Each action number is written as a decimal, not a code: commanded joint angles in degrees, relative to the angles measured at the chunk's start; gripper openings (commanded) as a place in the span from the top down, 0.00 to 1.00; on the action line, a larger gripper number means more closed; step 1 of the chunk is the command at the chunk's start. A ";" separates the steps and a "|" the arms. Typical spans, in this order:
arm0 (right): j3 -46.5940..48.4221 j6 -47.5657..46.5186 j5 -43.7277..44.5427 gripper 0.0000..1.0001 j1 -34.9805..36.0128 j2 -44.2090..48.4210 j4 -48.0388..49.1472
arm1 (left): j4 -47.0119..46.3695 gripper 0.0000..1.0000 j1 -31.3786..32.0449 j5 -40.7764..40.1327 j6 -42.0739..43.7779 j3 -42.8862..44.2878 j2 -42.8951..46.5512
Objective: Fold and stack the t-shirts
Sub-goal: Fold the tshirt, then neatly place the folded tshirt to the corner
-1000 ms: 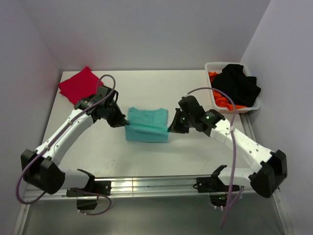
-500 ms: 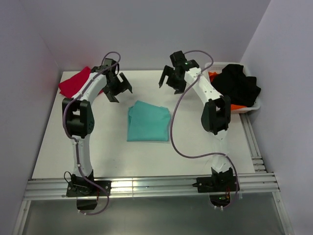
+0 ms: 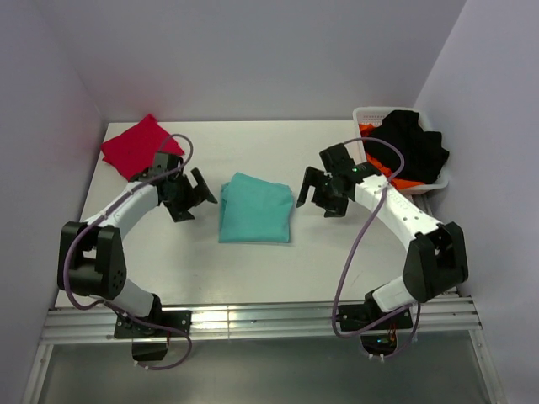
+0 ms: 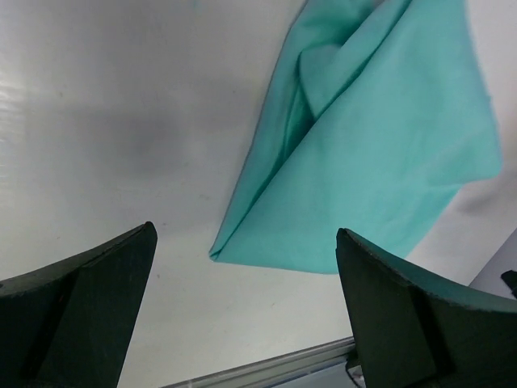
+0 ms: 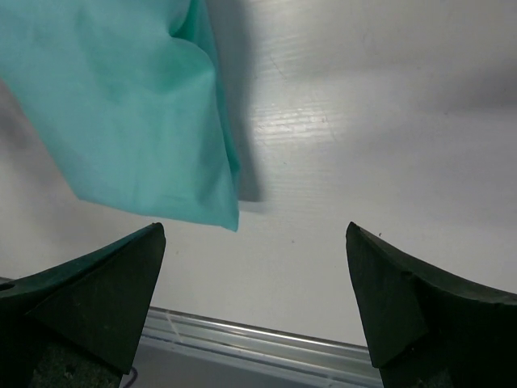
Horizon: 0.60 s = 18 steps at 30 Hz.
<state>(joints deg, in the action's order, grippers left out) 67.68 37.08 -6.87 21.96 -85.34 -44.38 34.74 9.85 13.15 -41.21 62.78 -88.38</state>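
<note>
Item in hand: the teal shirt, lying folded into a rough rectangle at the middle of the table, touched by neither arm. Left tool: jaws wide, empty, just beside the shirt's left edge. Right tool: jaws wide, empty, just beside its right edge. Step, as you may judge it: the fold looks finished and the stacking is not yet done. The red shirt lies folded at the far left corner, well apart from the teal one. Next move, likely: take the teal bundle by both side edges without letting its layers slip open, then set it squarely on the red one. The basket at the far right holds a black garment over an orange one. Hard to make out: the orange piece is mostly covered, and you cannot tell how many garments lie there. Each wrist view catches only part of the teal shirt, its inner layers unseen.
</note>
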 commanded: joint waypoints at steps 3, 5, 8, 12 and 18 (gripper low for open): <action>-5.71 0.18 1.16 0.00 -0.42 7.54 2.46 | -18.45 0.01 0.44 6.53 -1.50 -12.67 1.37; -7.20 0.89 1.25 0.00 -0.60 9.31 1.76 | -22.07 0.01 0.52 7.42 -2.64 -15.39 0.84; -8.61 1.50 1.60 0.00 -0.69 12.30 0.26 | -27.08 0.01 0.79 8.38 -3.87 -16.29 -2.05; -10.72 1.59 2.74 0.00 -0.69 16.07 -1.93 | -32.10 0.01 1.14 9.70 -5.28 -15.68 -6.36; -14.59 2.47 5.20 0.00 -1.12 21.78 -5.89 | -33.78 0.01 2.28 10.14 -5.72 -11.81 -13.56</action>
<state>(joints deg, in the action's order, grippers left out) 54.59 38.70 -4.29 21.47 -66.92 -46.98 2.83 11.22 24.58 -47.51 49.36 -97.23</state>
